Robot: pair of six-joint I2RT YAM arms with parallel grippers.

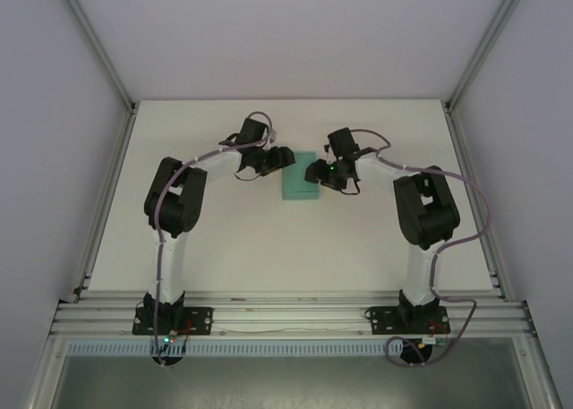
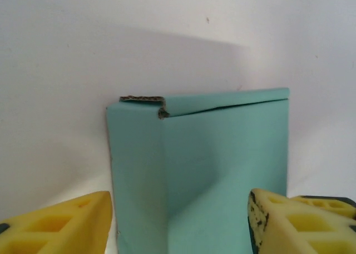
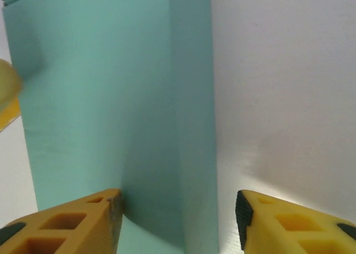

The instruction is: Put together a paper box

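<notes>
Standing apart at the bottom corners of the left wrist view, the left fingers [image 2: 61, 223] have the teal paper box [image 2: 217, 165] rising between them. The right fingers [image 3: 67, 223] are likewise spread, one before a teal face, the other clear of its edge. The folded-up box sits on the white worktop [image 1: 224, 239], just above centre in the top view.

The table [image 1: 269, 239] has a plain white matte top, with an aluminium rail [image 1: 286, 315] along its near side. The teal-green paper box [image 1: 300, 176] rests directly on it, past the middle toward the far edge, folded into a rectangular block whose walls stand upright from the surface.
</notes>
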